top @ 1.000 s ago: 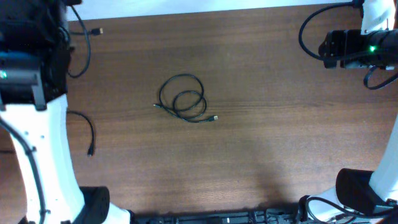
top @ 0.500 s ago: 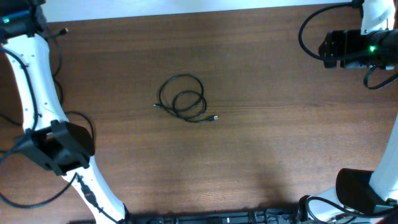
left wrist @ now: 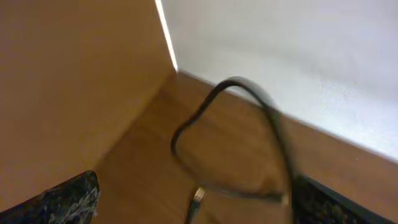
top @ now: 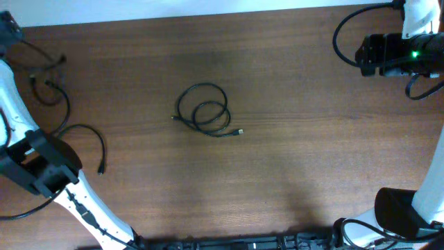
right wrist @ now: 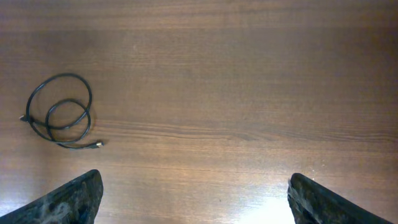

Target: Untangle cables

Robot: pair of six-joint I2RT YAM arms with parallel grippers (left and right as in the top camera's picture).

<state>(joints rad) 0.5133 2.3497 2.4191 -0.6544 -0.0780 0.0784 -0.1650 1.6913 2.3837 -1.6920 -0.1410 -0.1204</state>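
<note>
Over the dark brown wood-grain table (top: 312,139), the main piece of work sits dead centre: a thin black cable wound in two overlapping loops (top: 203,111), one small plug poking out at each side. No arm is near it. Well apart, at the left edge, a second thin black cord bent in an open arc (top: 90,132) lies flat with its plug end pointing down the table. Above it, a third thin black cord in a loose kinked loop (top: 45,87) sits up by the far left corner. That spread looks deliberate to me: separated cords parked at the side so they can't foul the coil in the middle. The left gripper (left wrist: 196,186) is out at that corner. Its wrist view is blurred, but the fingers (left wrist: 62,199) sit wide apart at the frame's lower corners with nothing clamped between them. The kinked cord lies just ahead, one end close to the right-hand finger, though whether they touch I cannot tell. The right gripper (right wrist: 194,180) hangs high at the far right of the table, pincer spread wide and empty. The coil is in plain sight at the left of its wrist camera, a good standby spot for the middle coil, which by my reckoning is the next cable to be dealt with.
</note>
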